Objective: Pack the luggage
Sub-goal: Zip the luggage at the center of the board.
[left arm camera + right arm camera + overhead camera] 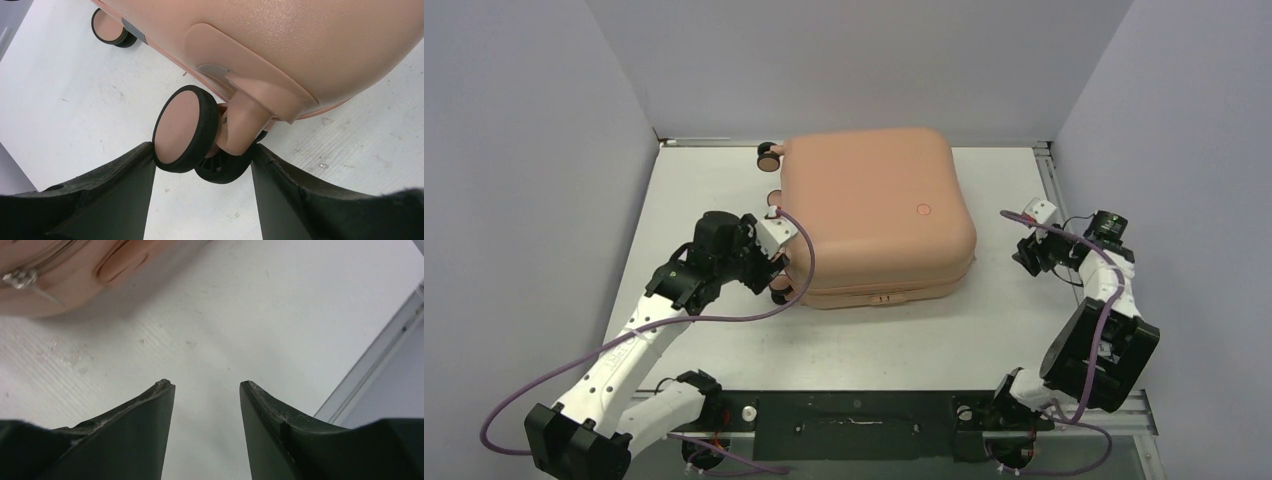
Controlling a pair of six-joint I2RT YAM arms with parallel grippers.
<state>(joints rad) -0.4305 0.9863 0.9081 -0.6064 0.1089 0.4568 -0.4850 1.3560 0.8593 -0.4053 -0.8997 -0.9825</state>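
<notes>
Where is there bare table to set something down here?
Widest bare table: the near strip between the luggage and the arm bases. Also the far-left corner. Crowded: luggage's left side, left fingers flanking a caster wheel.

1. The hard-shell clamshell suitcase (874,205) is coloured salmon pink all over.
2. Its round caster wheel (186,129) is faced in pink and rimmed in black.
3. A small ring mark (923,210) on the lid is seemingly outlined in red.
4. The flat table top (704,190) is seen as white.
5. The looping cables (724,319) are coloured purple.
</notes>
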